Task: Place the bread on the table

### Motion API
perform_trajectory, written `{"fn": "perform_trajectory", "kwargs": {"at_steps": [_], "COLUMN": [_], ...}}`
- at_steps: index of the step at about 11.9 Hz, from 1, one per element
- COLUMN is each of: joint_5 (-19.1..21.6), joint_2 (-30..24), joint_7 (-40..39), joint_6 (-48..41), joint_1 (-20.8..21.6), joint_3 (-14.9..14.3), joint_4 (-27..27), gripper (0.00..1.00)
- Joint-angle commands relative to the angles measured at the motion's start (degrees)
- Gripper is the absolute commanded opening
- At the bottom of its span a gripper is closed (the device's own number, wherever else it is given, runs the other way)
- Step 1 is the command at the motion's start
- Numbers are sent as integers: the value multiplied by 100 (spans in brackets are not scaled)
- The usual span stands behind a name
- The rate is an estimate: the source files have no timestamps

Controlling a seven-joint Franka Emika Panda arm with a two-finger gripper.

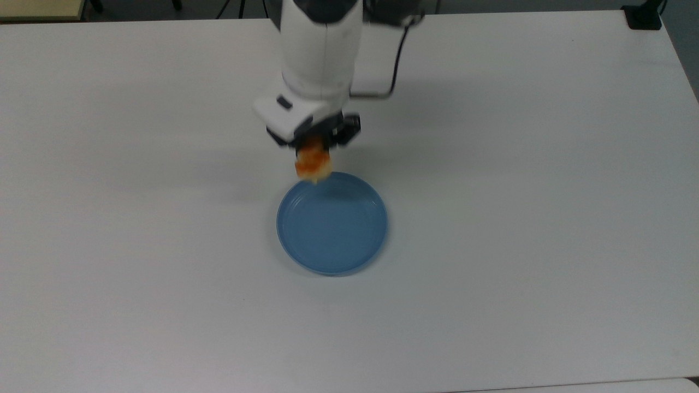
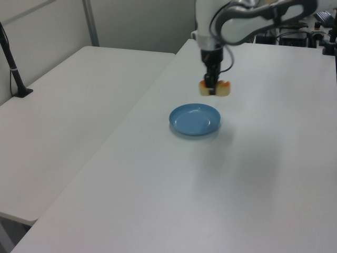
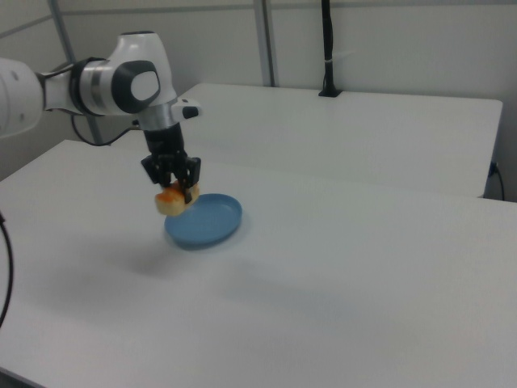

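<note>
My gripper [image 2: 212, 90] is clamped on the bread [image 2: 215, 88], lifted above the table [image 1: 546, 218], over the blue plate's [image 1: 332, 229] far rim.

Only the blue plate [image 1: 332, 224] interrupts the bare table [image 1: 519, 191].

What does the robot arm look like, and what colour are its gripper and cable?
The arm has glossy white rounded shells with dark grey joint sections. The gripper has black fingers mounted under a white block-shaped hand, which carries a small dark mark on its side. A thin black cable runs loosely beside the wrist to a metal-coloured plug.
</note>
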Motion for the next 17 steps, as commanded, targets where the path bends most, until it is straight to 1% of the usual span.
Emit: {"fn": "perform_trajectory", "kwargs": {"at_steps": [1, 2, 3, 4, 6, 7, 8, 9, 10, 12, 13, 14, 15, 17], "joint_5": [11, -15, -16, -16, -24, -68, -155, -217, -322, -358, -358, -341, -280, -157], "joint_2": [-1512, -1654, -1586, -1402, -990, -822, -716, -654, -662, -811, -994, -1231, -1390, -1427], "joint_7": [-830, -840, -779, -657, -96, 98, 257, 363, 373, 346, 338, 329, 372, 320], "joint_6": [-104, -52, 9, 123, 631, 843, 1010, 1038, 986, 724, 391, 14, -399, -1174], "joint_1": [6, 23, 41, 58, 67, 67, 67, 67, 76, 111, 129, 103, 42, -160], "joint_3": [15, 15, 15, 15, 15, 15, 15, 15, 15, 15, 15, 15, 15, -3], "joint_4": [-2081, -2452, -2569, -2639, -2675, -2675, -2675, -2666, -2658, -2527, -2300, -1941, -1441, -404], "gripper": [47, 47, 47, 47, 49, 57, 70, 100, 100, 100, 100, 100, 100, 100]}}
